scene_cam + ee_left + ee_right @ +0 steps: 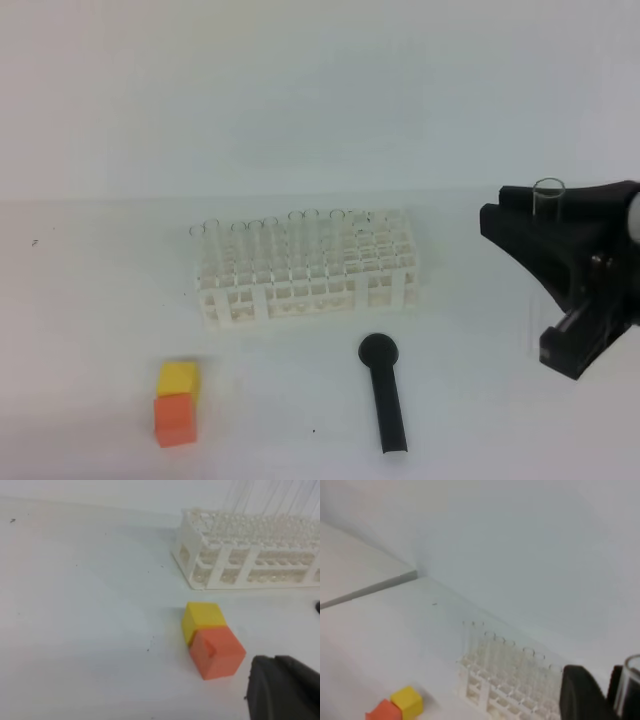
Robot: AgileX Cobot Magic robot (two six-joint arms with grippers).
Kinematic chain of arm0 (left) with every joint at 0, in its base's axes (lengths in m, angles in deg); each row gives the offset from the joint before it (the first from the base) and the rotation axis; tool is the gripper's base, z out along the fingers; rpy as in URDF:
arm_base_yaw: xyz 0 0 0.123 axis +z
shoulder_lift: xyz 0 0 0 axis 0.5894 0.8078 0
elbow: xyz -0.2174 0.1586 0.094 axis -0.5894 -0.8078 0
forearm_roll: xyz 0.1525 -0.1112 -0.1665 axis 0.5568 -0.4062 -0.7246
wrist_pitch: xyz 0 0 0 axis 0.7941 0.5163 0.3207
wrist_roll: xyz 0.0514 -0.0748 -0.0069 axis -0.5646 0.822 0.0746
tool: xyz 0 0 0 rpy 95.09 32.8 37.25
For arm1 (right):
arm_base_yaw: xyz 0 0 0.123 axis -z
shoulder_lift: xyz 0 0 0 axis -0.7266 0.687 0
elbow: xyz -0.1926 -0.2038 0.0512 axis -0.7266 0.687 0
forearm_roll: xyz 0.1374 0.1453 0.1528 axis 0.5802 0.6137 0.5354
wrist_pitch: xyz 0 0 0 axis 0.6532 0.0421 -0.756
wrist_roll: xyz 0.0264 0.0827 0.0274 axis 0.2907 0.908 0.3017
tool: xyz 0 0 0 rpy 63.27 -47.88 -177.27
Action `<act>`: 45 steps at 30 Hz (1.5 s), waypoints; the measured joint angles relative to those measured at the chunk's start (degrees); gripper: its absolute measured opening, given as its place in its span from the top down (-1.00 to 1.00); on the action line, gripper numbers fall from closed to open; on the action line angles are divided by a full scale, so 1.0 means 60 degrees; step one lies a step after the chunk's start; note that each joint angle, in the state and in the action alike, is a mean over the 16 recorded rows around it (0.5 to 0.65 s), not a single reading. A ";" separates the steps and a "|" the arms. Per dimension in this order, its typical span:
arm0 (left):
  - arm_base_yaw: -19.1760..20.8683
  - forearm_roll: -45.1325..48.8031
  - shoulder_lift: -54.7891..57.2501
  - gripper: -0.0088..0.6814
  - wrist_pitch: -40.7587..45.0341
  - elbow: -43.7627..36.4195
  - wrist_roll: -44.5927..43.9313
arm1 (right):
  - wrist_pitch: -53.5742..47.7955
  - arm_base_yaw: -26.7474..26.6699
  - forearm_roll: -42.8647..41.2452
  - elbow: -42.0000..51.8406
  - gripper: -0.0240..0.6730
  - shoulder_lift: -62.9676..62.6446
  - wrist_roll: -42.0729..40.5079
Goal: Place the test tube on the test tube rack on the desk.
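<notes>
The right gripper (528, 222) is closed on the tube (548, 200), held upright, rim up. The rack (305, 270) lies well to its left on the desk (100, 300), lower down. The left gripper's (282, 690) opening cannot be told.

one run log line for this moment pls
phase: carry | right gripper: shut on test tube, upright, right of test tube rack | left gripper: near orange cube, state unclear
</notes>
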 joint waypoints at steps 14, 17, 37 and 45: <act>0.2068 0.0000 0.0000 0.98 0.0006 0.0000 0.0000 | -0.0148 0.0000 0.0413 -0.0069 0.61 0.2061 -0.0410; 0.2487 0.0000 0.0000 0.98 0.0008 0.0000 0.0000 | -0.0210 0.0000 0.0380 -0.0105 0.61 0.2298 -0.0556; 0.2935 0.0433 0.0002 0.98 0.0008 0.0000 0.0017 | 0.4270 -0.0030 -1.0717 -0.0323 0.61 0.2917 1.1694; 0.2935 0.0891 0.0009 0.98 0.0008 0.0000 0.0510 | 0.7368 -0.0112 -1.3966 -0.0811 0.61 0.4822 1.5413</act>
